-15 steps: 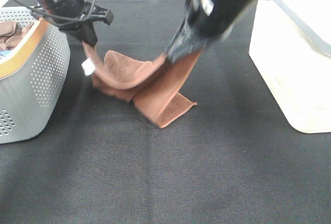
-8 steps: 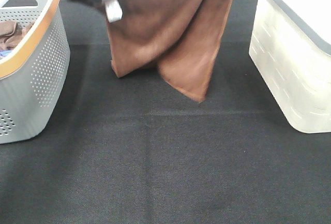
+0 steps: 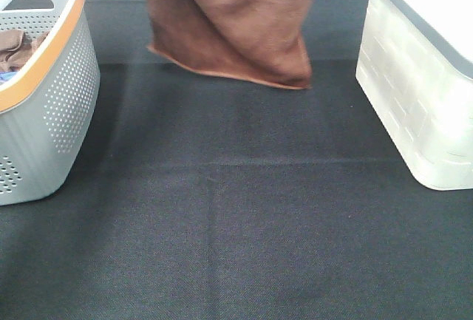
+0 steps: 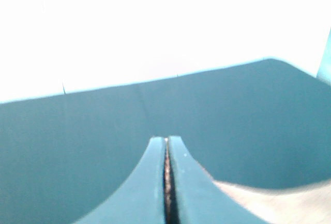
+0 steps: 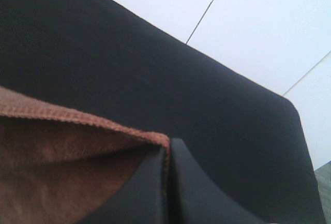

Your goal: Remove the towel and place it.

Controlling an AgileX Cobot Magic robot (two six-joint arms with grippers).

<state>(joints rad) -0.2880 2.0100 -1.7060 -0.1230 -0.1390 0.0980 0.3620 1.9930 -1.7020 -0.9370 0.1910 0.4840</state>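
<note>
Exterior high: grey basket (image 3: 52, 106) holds bunched cloth (image 3: 16, 46)

The towel (image 3: 236, 28), a rust-brown microfibre cloth, is hanging at the top centre of the high view, its upper part running out of the frame. It is draping in soft diagonal folds, and its stitched lower hem is slanting down toward the right, ending in a corner at the lower right. In the right wrist view its hemmed edge (image 5: 77, 116) is showing a line of stitching across the lower left of the frame.
</note>
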